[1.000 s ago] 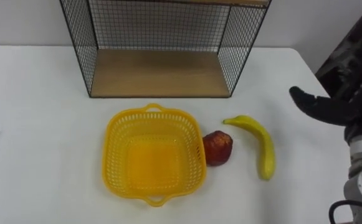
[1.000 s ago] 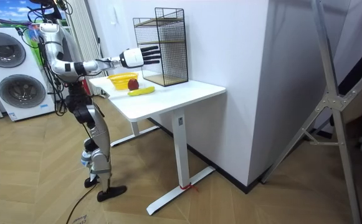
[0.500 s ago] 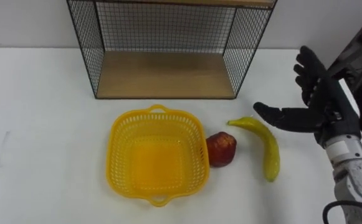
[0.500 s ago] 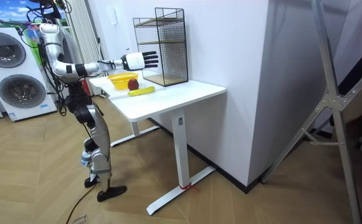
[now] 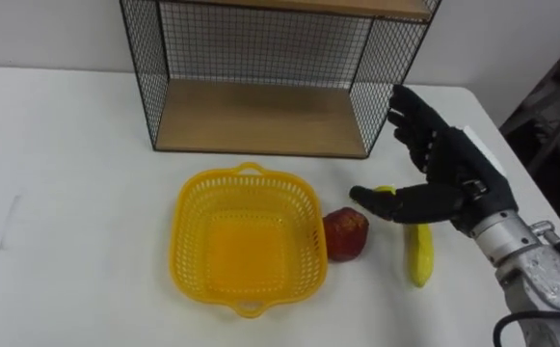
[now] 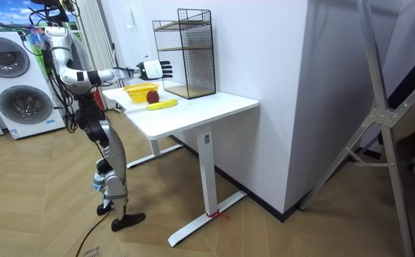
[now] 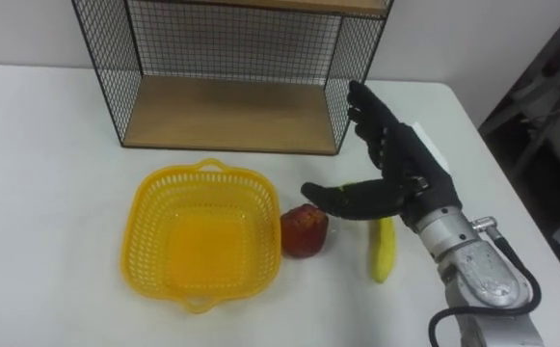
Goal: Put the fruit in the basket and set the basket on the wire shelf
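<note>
**Hovering open-handed over the fruit**

The white table (image 5: 67,193) carries the wire shelf (image 5: 260,116) at its far edge. Nearer stands the yellow basket (image 5: 246,246). To its right the right robot hand (image 5: 453,178) hangs with fingers spread wide, holding nothing, thumb over the far end of the banana (image 5: 420,255). The banana lies on the table. The red fruit (image 5: 345,233) sits just beside the basket's right rim.

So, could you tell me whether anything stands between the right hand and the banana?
Nothing visible does. The open right hand is over the upper end of the banana; the apple lies left of it, beside the basket, out of the way.
</note>
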